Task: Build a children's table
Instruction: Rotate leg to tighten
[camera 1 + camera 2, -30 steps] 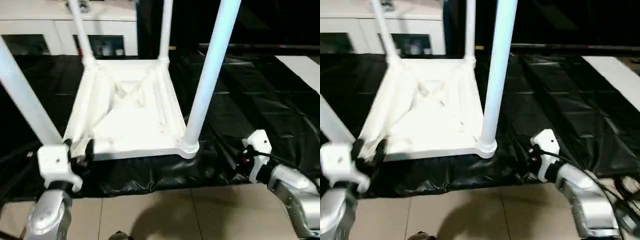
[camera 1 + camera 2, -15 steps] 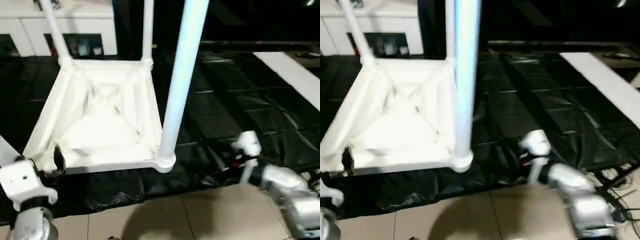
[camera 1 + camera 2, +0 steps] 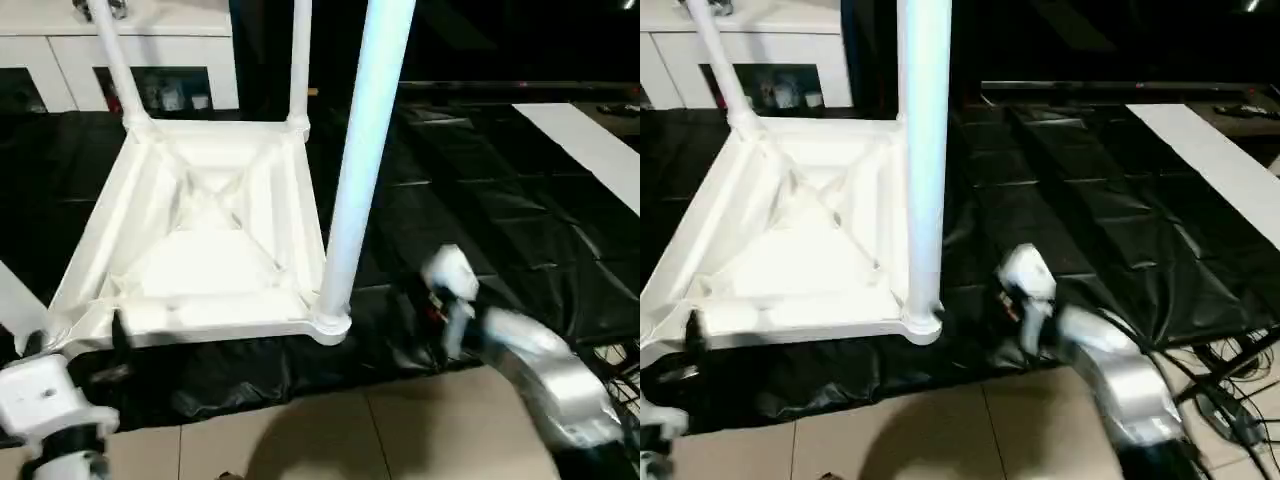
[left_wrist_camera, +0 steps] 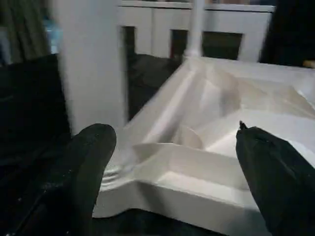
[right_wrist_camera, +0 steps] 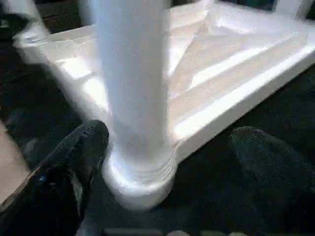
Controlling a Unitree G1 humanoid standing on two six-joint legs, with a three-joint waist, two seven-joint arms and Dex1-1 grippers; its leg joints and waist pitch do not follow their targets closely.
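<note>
While the tabletop (image 3: 215, 235) lies underside-up on the black sheet (image 3: 480, 210), you see its legs standing in the corner sockets. Your left gripper (image 4: 172, 172) is spread wide at the near-left corner, grasping nothing. Your right gripper (image 5: 167, 162), fingers equally spread, faces the near-right leg (image 3: 360, 160). No legible writing appears.
</note>
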